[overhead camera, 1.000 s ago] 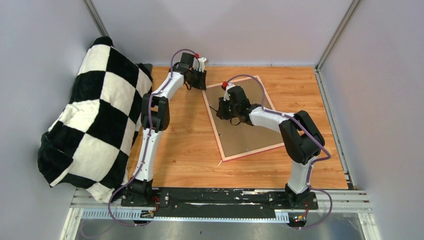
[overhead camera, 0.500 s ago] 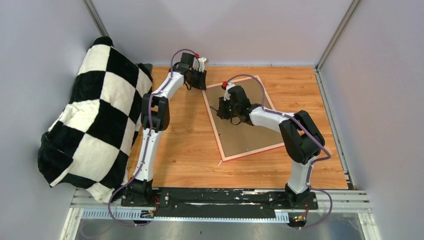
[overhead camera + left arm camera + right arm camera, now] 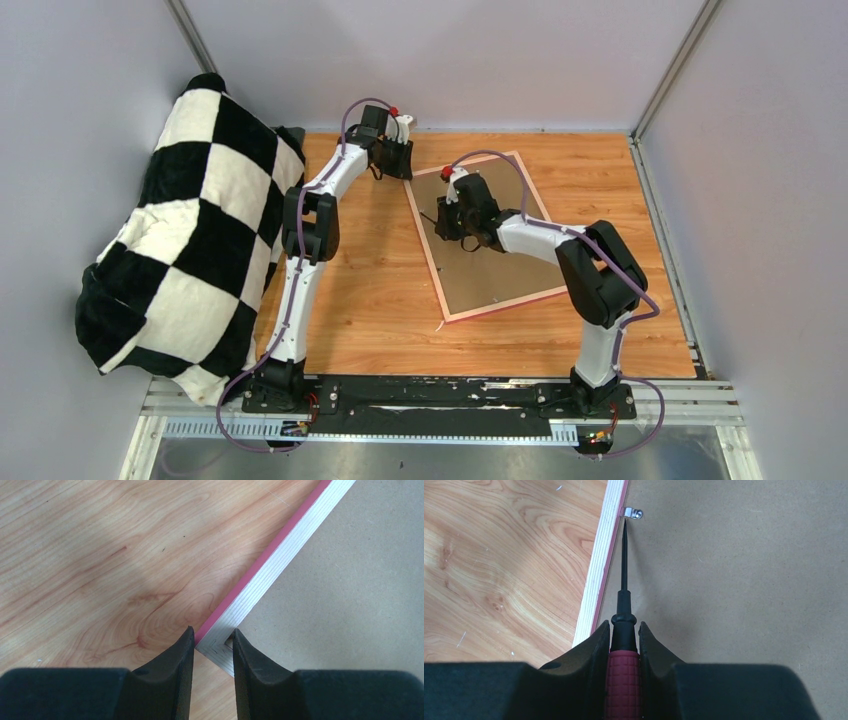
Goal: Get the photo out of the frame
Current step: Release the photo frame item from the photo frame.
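Observation:
The frame (image 3: 505,305) lies face down on the wooden table, its narrow pink border around a brown backing board (image 3: 500,265). The photo is hidden beneath that board. At the frame's far-left corner (image 3: 220,640), my left gripper (image 3: 211,632) is shut on it, one finger on the pink outer edge and the other at the inner edge. My right gripper (image 3: 624,625) is shut on a red-handled screwdriver (image 3: 624,680). Its black tip touches a small metal clip (image 3: 634,513) on the frame's left rail (image 3: 596,575). From above, the left gripper (image 3: 405,172) and right gripper (image 3: 445,222) are close together.
A big black-and-white checkered cushion (image 3: 190,230) leans against the left wall and covers the table's left edge. Grey walls close in the back and right sides. Bare wood (image 3: 380,300) lies between the frame and the arm bases.
The right wrist has moved down very slightly. The left arm and the frame have not moved.

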Available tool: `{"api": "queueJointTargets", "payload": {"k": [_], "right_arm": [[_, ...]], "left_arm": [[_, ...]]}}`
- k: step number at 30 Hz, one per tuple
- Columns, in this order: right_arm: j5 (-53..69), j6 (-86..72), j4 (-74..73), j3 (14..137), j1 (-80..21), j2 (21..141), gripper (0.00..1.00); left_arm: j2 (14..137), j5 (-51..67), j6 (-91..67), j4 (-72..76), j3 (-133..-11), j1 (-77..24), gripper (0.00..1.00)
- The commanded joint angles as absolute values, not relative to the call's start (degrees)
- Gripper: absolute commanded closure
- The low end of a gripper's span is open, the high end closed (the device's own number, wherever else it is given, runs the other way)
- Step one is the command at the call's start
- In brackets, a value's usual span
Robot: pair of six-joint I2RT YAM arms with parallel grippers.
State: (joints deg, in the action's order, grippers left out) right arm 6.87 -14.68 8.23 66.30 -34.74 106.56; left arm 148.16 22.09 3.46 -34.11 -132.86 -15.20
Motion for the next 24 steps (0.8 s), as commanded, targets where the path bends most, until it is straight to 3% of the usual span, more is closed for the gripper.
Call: {"api": "queueJointTargets", "payload": {"k": [1,24], "right_arm": [[7.66,-13.19,9.44,65.67,-35.55,107.92,1.0],[0.04,-16.46,6.61,68.86,-36.9,111.56,1.0]], "left_arm": [[151.96,20.85,3.02,-39.08,-132.89,-15.91,0.94],[151.92,20.66,3.51,-39.2,-132.76,-16.26,0.98]]}}
